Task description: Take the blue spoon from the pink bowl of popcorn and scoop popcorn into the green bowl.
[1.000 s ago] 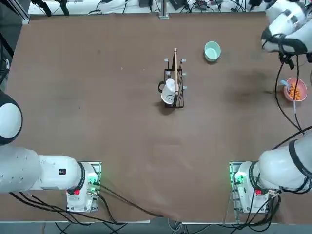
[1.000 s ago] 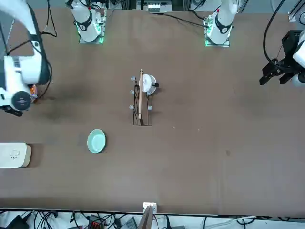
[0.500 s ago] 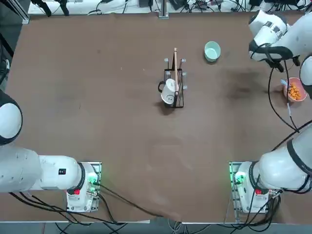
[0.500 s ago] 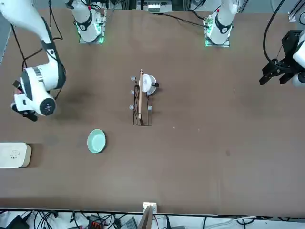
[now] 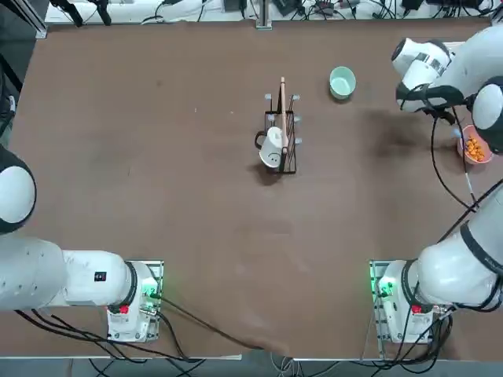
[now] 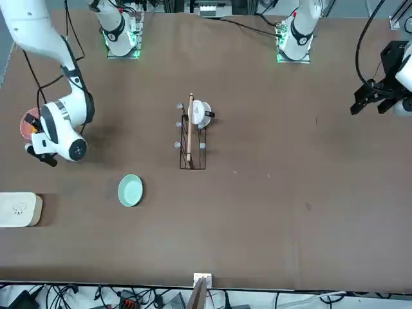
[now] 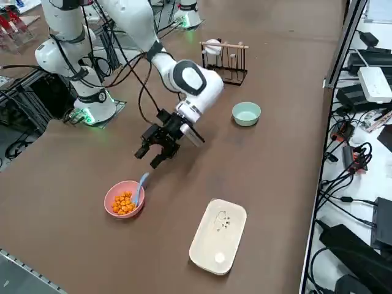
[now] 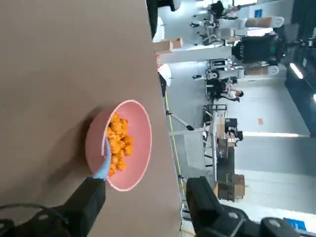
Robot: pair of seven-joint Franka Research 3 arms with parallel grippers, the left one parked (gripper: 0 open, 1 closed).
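The blue spoon (image 7: 141, 182) lies in the pink bowl (image 7: 114, 209), low and left of centre in the right side view, its handle leaning over the rim on the side toward the tool. In the wrist view the blue spoon (image 8: 103, 162) rests along the inner wall of the pink bowl (image 8: 139, 148), beside the heap of popcorn (image 8: 119, 141). The popcorn (image 7: 123, 202) fills the middle of the bowl as small orange pieces. In the top view the pink bowl (image 5: 479, 151) sits at the far right edge of the frame, partly hidden by the arm; in the front view it shows at the left edge (image 6: 26, 124), behind the arm's wrist.

The right tool (image 7: 157, 154) hangs above the table (image 7: 282, 165), just above and to the right of the pink bowl in the right side view, apart from the spoon and touching nothing. Its fingers stand wide, and in the wrist view the right tool (image 8: 146, 201) has the bowl's rim showing in the gap between them.

The green bowl (image 7: 246, 113) sits well apart from the pink one, right of centre in the upper half of the right side view; it is near the top, right of centre, in the top view (image 5: 342, 82).

A white rounded-square box (image 7: 218, 236) lies near the pink bowl, at the bottom centre of the right side view. A black wire rack (image 5: 284, 141) with a white mug (image 5: 272, 151) stands mid-table.
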